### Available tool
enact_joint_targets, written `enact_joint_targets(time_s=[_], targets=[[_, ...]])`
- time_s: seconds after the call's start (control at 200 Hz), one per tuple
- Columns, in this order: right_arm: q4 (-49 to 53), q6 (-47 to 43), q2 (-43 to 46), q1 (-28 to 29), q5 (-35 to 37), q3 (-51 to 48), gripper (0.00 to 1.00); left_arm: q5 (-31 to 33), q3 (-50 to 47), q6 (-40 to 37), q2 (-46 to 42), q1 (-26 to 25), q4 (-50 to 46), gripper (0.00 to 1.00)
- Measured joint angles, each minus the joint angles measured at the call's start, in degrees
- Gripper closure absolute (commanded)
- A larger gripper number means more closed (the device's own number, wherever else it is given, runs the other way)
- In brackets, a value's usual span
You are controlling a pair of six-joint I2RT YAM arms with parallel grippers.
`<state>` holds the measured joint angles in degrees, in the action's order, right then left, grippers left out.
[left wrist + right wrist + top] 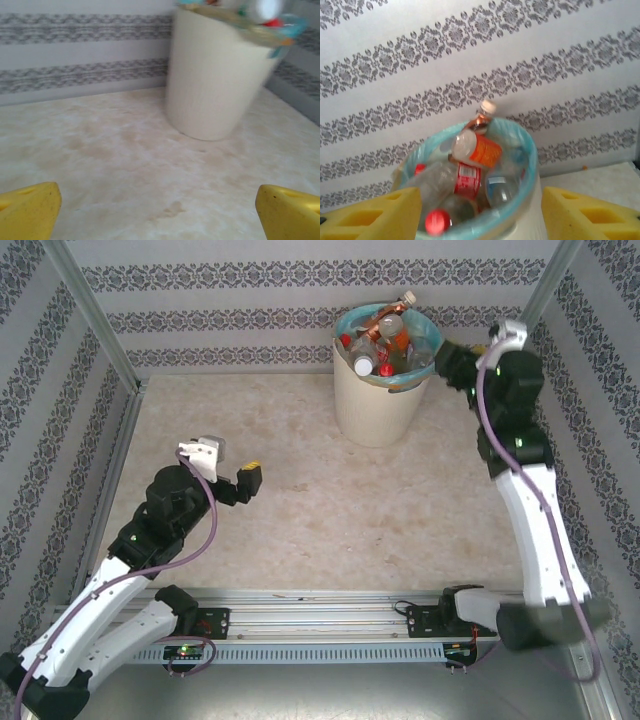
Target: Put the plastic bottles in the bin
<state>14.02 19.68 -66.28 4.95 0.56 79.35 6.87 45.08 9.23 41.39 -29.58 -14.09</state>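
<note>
Bin [372, 410]: far edge of worktop [300, 510], right of centre. Plastic bottles [475, 165]: heaped inside the bin, topmost above its rim, white-capped one leaning at the far side. Right gripper [480, 215]: just beside bin's right rim, jaws apart, nothing between. Left gripper [160, 212]: over near-left worktop, spread wide, empty. Handling, judged: bottles light, thin-walled, smooth, prone to rolling. Take hold across labelled mid-body or under cap; light squeeze, since walls buckle.
</note>
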Motion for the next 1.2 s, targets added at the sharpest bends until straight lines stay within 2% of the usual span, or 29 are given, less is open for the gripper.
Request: enact_joint_targets(time_s=[0.12,0.19,0.245,0.325,0.425,0.55,0.65,0.789,0.924,1.054,1.129,1.179,1.199], targets=[[-1.03,0.76,12.63,0.68,3.69,-17.49,0.31,9.44,-4.11,0.02,1.92,1.92,1.7,0.0],[-1.64,0.61,18.64,0.83,7.06,-27.36,0.29,12.35,-7.58,-0.17,3.39,4.79,4.11,0.0],[-2.56,-0.59,22.56,0.83,9.88,-34.86,0.23,13.81,-10.49,-0.48,4.57,7.48,6.69,0.0],[-5.05,-3.69,25.77,0.83,13.49,-44.48,0.17,15.08,-15.02,-1.29,6.4,11.32,12.04,0.0],[-12.35,-9.18,26.21,0.79,16.17,-55.95,0.16,15.8,-20.46,-2.67,9.4,14.82,19.87,0.0],[-25.57,-12.81,21.46,0.68,16.35,-68.19,0.14,15.96,-26.51,-5.18,14.34,16.22,30.64,0.0],[-36.39,-14.78,14.21,0.02,15.1,-73.16,0.13,14.38,-30.67,-6.8,19.61,17.4,41.27,0.0],[-47.52,-16.06,8.24,-1.44,11.91,-73.16,0.12,9.44,-35.21,-9.31,31.23,19.17,58.64,0.0],[-58.97,-16.68,0.57,-2.25,9.42,-72.35,0.12,3.85,-35.01,-12.09,38.51,21.4,67.63,0.0],[-69.94,-17.29,-11.06,-2.73,6.91,-70.71,0.11,-1.2,-32.04,-11.5,47.91,26.86,76.59,0.0],[-77.61,-17.62,-19.8,-2.95,5.95,-69.59,0.1,-2.8,-30.95,-10.34,50.01,29.31,75.97,0.0],[-77.26,-17.51,-22.32,-2.93,6.32,-68.74,0.07,-2.84,-30.73,-9.75,49.75,30.01,76.32,0.0],[-76.56,-17.25,-22.34,-2.95,6.71,-68.5,0.03,-2.82,-30.53,-9.57,49.75,30.08,76.59,0.0]])
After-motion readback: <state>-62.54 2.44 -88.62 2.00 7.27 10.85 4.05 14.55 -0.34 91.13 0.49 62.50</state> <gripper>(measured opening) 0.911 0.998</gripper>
